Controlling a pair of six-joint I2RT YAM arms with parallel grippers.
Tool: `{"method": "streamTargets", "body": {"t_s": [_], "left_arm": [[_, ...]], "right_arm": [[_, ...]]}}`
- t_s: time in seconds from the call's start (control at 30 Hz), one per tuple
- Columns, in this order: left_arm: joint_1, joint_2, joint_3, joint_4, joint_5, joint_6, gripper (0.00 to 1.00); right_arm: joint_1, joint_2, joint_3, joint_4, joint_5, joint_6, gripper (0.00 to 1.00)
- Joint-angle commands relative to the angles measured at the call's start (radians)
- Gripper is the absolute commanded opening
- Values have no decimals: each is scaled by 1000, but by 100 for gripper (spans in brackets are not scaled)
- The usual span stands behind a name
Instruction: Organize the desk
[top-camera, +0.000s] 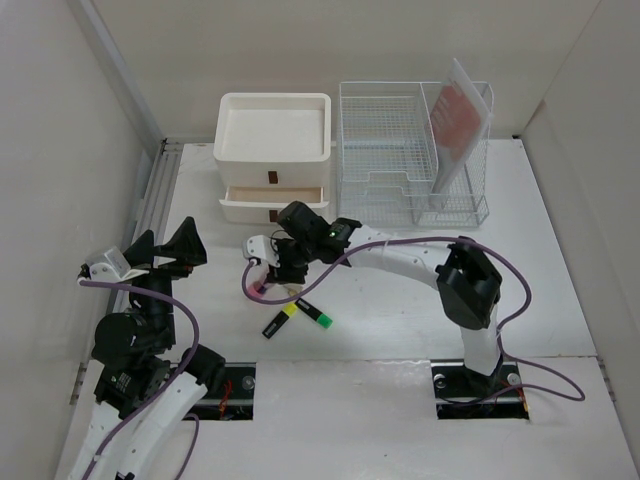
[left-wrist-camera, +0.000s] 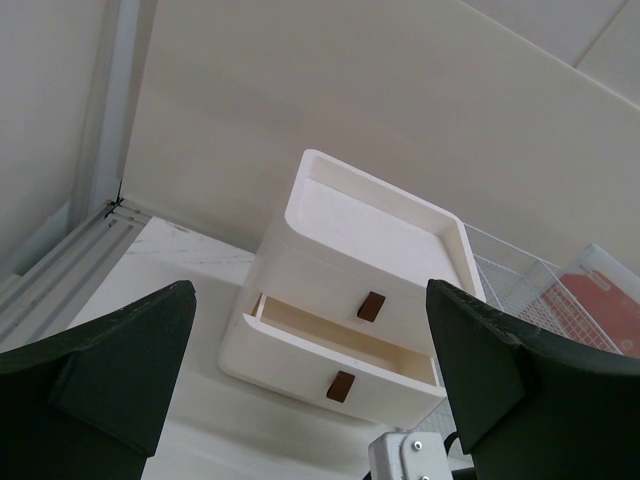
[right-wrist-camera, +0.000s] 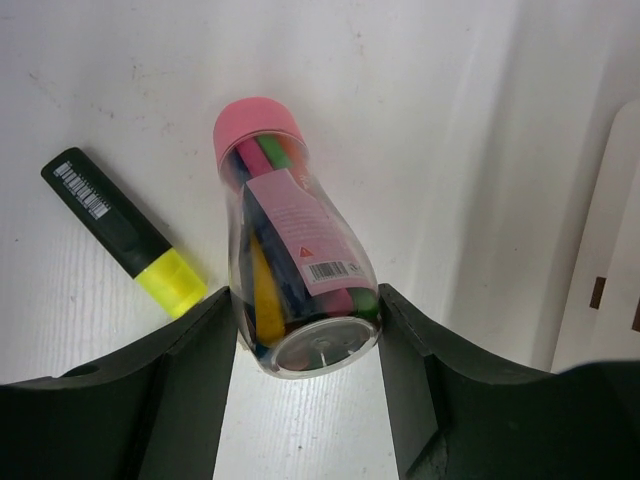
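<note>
On the desk (top-camera: 560, 300), the wire rack (top-camera: 400, 150) stands right of the drawer unit (top-camera: 274, 140), pen jar (right-wrist-camera: 300, 250) and highlighter (right-wrist-camera: 120, 232) before it.

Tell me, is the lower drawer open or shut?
Open: the lower drawer juts out past the upper drawer, showing its hollow inside.

Bright, even light, soft shadows, perhaps overhead

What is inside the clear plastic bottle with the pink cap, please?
The clear pink-capped plastic bottle holds yellow, blue, green and pink pieces; its label hides the rest.
</note>
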Motion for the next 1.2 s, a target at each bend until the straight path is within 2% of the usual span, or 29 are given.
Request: {"method": "streamTargets", "body": {"t_s": [0.0, 0.6, 0.87, 1.17], "left_arm": [[-4, 0, -2, 43, -6, 10, 100], [-4, 0, -2, 43, -15, 10, 100], [-4, 9, -2, 43, -15, 10, 100], [-4, 18, -2, 33, -24, 10, 100]], "right_arm": [[6, -50, -2, 22, 5, 16, 6], [6, -154, 55, 22, 100, 26, 3], [6, -215, 103, 22, 201, 26, 2], [-95, -235, 234, 12, 239, 64, 1]]}}
